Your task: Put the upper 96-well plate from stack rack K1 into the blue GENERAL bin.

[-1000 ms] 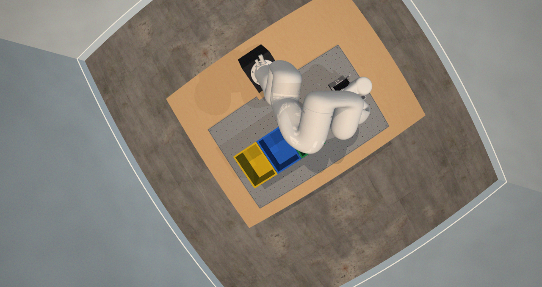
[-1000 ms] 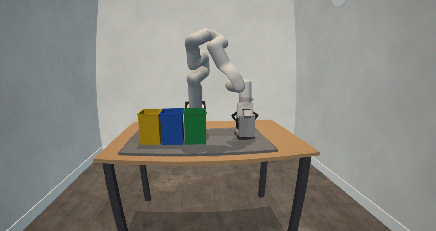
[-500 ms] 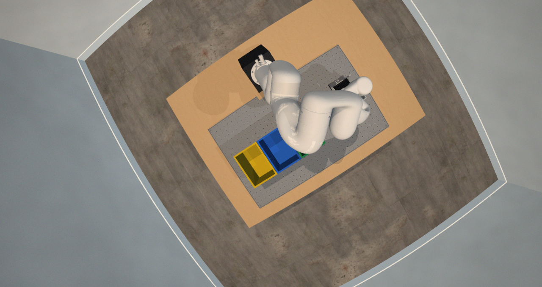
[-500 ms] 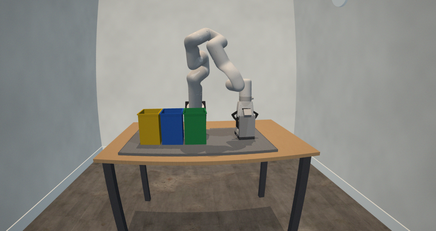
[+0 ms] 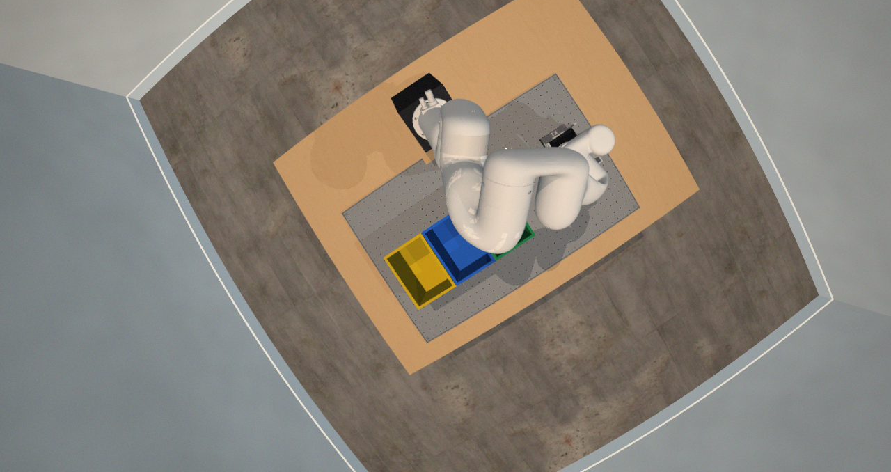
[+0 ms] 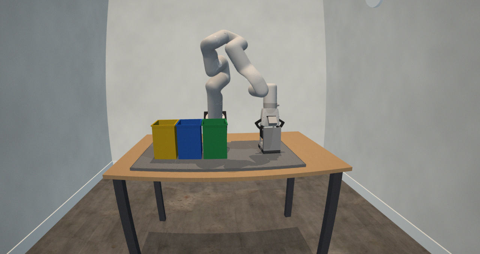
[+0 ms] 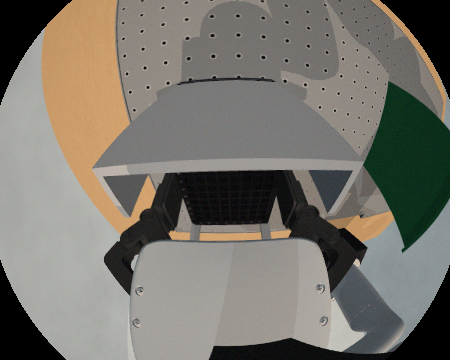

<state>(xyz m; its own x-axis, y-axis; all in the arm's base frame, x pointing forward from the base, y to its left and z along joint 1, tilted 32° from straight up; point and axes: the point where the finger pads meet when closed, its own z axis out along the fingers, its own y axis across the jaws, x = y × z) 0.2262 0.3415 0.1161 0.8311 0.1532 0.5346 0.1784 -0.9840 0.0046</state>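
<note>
The grey stack rack K1 (image 6: pixel 271 140) stands on the right of the perforated mat; it also shows in the wrist view (image 7: pixel 225 134) and partly from above (image 5: pixel 558 136). My gripper (image 6: pixel 270 124) hangs straight down over the rack's top. In the wrist view the gripper (image 7: pixel 228 207) is shut on the upper 96-well plate (image 7: pixel 228 196), a dark gridded slab held between the black fingers still inside the rack. The lower plate is hidden inside the rack. The blue bin (image 6: pixel 189 138) stands upright between the two others, left of the rack, and shows from above (image 5: pixel 459 250).
A yellow bin (image 6: pixel 164 138) stands left of the blue one and a green bin (image 6: pixel 214 138) right of it, nearest the rack; the green bin shows in the wrist view (image 7: pixel 412 163). The arm's black base (image 5: pixel 418 104) sits behind the mat. The arm's elbow overhangs the green bin.
</note>
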